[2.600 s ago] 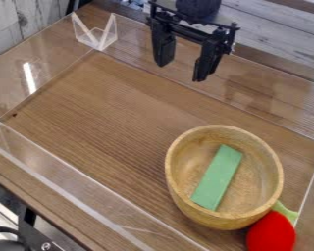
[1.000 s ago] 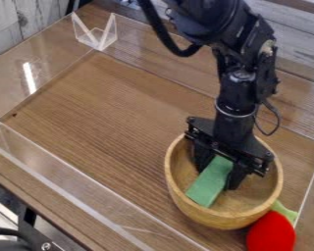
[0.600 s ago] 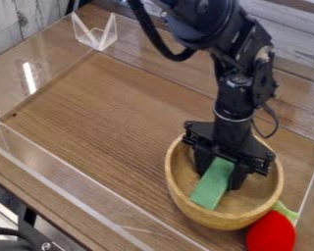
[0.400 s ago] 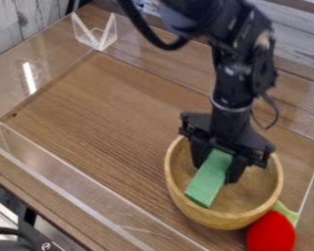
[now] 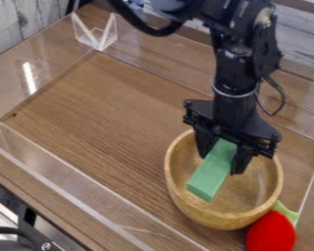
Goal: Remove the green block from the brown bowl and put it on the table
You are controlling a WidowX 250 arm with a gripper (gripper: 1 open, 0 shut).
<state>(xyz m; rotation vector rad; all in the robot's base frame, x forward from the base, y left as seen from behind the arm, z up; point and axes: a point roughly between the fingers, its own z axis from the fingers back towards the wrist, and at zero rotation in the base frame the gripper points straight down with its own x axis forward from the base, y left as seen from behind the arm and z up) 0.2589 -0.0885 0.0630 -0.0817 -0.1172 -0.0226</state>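
Camera view, looking down at an angle: the black pincer points straight down over the brown bowl and is clamped on the upper end of the green block. One dark finger stands on each side of the block's top, and the light green bar hangs from them, slanting down and toward the lower left. Its lower end sits low inside the bowl, near the inner wall on the bowl's left side; whether that tip touches the wood or is just clear of it cannot be told. So the block is within the rim of the bowl, tilted steeply and not lying flat, with the pincer directly above its upper part. The bowl rests on the wood-grain surface near the lower right corner, bordered by low clear acrylic walls. Just beside the bowl, at its lower right, lies a red round toy with a green stem, close against the rim.
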